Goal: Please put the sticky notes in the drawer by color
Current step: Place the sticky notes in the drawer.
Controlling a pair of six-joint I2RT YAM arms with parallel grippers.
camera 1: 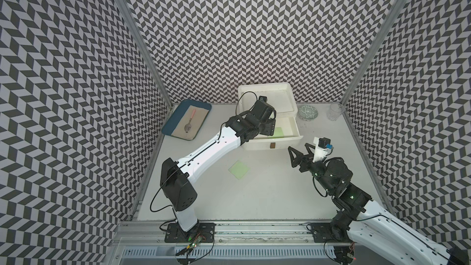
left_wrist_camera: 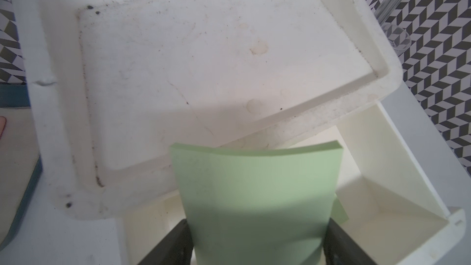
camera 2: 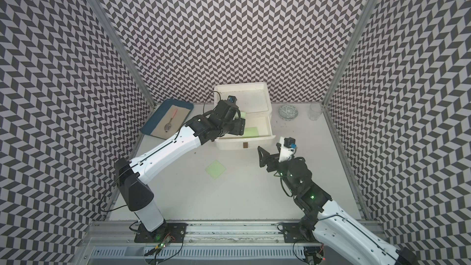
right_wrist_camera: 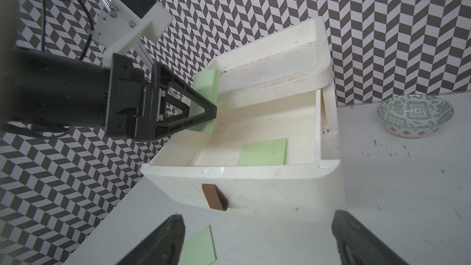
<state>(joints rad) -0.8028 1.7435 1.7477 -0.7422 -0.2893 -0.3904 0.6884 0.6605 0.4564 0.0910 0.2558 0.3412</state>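
The pale green sticky note, bent, stands upright over the drawer. The left tool clamps it; the right tool is wide apart.

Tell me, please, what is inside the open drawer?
One green sticky note lies flat on the drawer floor; a second green note is gripped upright by the left end effector over the drawer. The floor beneath the cabinet top and end effector is covered.

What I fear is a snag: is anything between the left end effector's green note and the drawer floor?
Nothing visible. The held note hangs over the open drawer; a second note lies flat inside, nearer the front.
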